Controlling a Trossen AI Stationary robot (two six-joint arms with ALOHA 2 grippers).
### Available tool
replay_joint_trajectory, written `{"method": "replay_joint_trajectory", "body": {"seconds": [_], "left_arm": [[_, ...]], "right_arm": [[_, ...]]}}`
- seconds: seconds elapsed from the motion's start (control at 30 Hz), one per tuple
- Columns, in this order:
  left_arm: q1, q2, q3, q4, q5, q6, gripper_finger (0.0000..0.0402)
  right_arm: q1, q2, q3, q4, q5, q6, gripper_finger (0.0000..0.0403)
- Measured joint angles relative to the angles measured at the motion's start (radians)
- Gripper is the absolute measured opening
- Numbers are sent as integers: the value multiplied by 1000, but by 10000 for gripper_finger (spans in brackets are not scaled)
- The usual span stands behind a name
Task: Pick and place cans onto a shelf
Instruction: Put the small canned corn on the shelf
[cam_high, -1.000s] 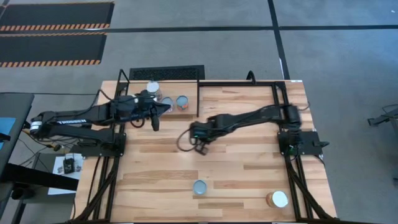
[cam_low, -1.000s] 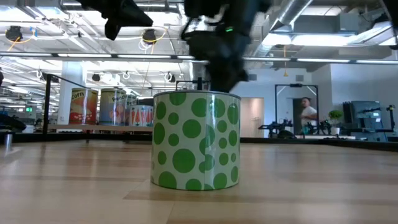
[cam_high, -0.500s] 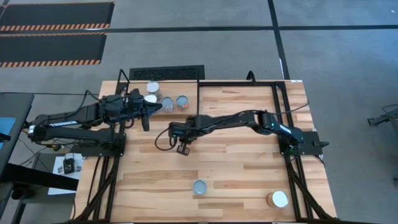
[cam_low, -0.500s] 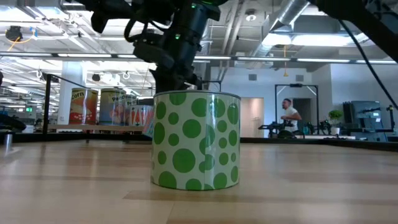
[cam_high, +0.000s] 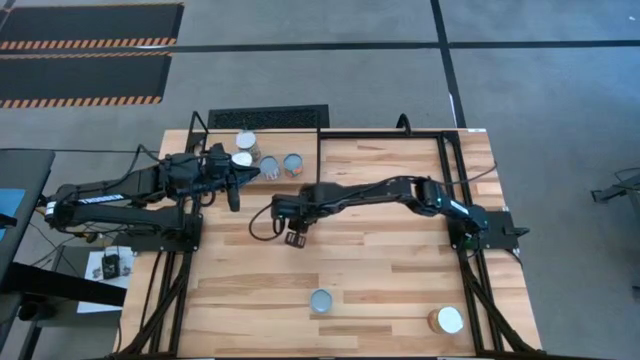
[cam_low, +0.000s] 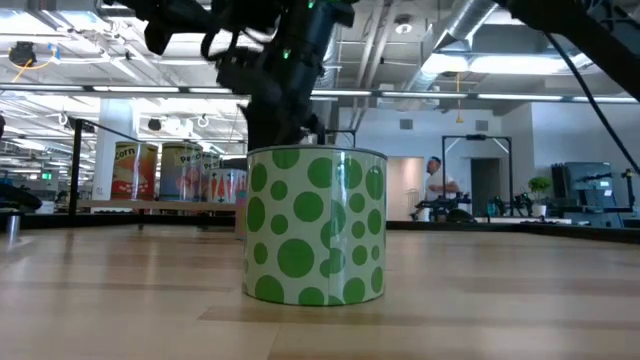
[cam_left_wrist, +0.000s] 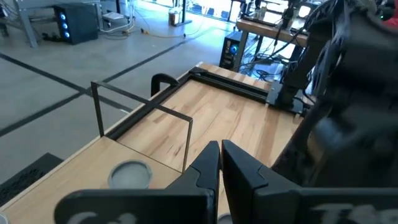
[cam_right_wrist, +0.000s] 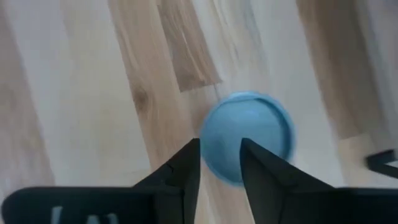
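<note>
Right now, counter (cam_high: 400, 250): light planks, black frame around it.
Left gripper (cam_high: 234, 197): fingers pressed shut, empty, hovering just off the shelf (cam_high: 215, 140) at the far left corner.
Right gripper (cam_high: 294, 240): fingers parted a little, nothing between them, over mid-counter.
Shelf cans (cam_high: 293, 164): three or four clustered on the board.
Blue-topped can (cam_high: 321, 300): near edge, centre.
White-topped can (cam_high: 449, 320): near right corner.

An overhead camera is looking straight down on the whole table (cam_high: 400, 260), a table-level camera is facing across it right behind the green-dotted can (cam_low: 315, 225), also visible from above, while two wrist cameras are peering past their own fingers
</note>
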Motion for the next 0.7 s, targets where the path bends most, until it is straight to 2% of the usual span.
{"method": "replay_joint_trajectory", "body": {"seconds": [0.1, 0.27, 0.4, 0.5, 0.7], "left_arm": [[0, 0, 0, 2, 0, 0, 4], [0, 2, 0, 9, 0, 19, 4], [0, 18, 1, 9, 10, 37, 4], [0, 52, 1, 18, 18, 32, 4], [-14, 132, 0, 16, 36, -2, 4]], "right_arm": [[1, -55, -1, -52, 51, -41, 124], [-10, -176, -3, -79, 144, -120, 19], [-27, -234, -16, -21, 162, -190, 14], [-39, -292, -137, 104, 156, -217, 6], [-56, -525, -566, 441, 100, -185, 4]]}}
